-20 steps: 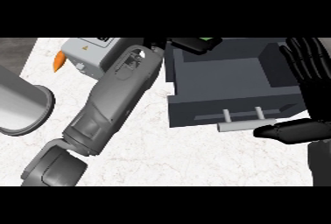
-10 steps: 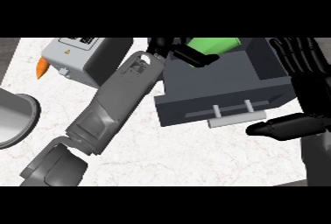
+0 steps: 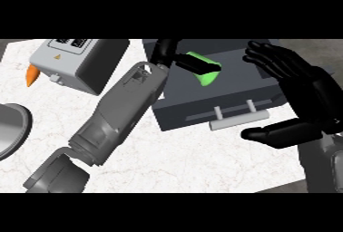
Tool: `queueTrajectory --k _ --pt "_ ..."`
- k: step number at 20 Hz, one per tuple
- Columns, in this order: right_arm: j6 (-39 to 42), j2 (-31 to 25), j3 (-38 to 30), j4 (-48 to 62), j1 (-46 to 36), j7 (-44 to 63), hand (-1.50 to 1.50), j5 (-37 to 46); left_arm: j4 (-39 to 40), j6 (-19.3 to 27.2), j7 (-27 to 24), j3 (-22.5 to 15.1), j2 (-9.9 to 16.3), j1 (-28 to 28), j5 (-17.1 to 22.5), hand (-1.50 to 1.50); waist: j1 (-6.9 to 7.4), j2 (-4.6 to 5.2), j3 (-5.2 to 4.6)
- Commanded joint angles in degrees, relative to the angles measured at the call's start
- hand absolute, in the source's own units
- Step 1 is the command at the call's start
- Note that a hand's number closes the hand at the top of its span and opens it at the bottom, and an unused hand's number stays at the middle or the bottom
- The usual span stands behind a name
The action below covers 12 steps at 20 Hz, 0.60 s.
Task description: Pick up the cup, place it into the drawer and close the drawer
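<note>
The green cup (image 3: 203, 71) lies tilted over the open dark grey drawer (image 3: 201, 108), near its back left corner. My left hand (image 3: 166, 50) reaches in from the lower left on a long grey forearm, and its black fingers are curled round the cup's near side, hiding part of it. Whether the cup touches the drawer's floor I cannot tell. The drawer's pale handle (image 3: 234, 118) faces the counter's front. My right hand (image 3: 305, 90) stands open just right of the drawer, fingers up, with its thumb near the handle's right end.
A grey boxy appliance (image 3: 80, 59) sits at the back left with an orange carrot (image 3: 31, 75) beside it. A metal pot (image 3: 10, 129) shows at the left edge. White marble counter (image 3: 201, 158) lies in front of the drawer.
My left hand has carried the cup down and forward over the drawer, so more of the green shows. My view has turned, so less of the pot shows at the left edge of the view. The right hand stays open.
</note>
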Motion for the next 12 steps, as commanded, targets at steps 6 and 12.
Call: queueTrajectory --k 6,12 --pt "14.6 -4.7 9.1 0.7 0.8 4.8 1.50 -5.3 -3.8 -0.1 -9.1 3.0 0.0 0.5 9.4 -1.50 2.25 -0.70 -0.12" --pt "18.9 -12.3 12.3 0.0 3.1 8.2 -1.50 4.2 -2.7 4.0 -8.4 3.2 0.0 -3.0 12.6 -1.50 5.33 -1.73 -0.04"
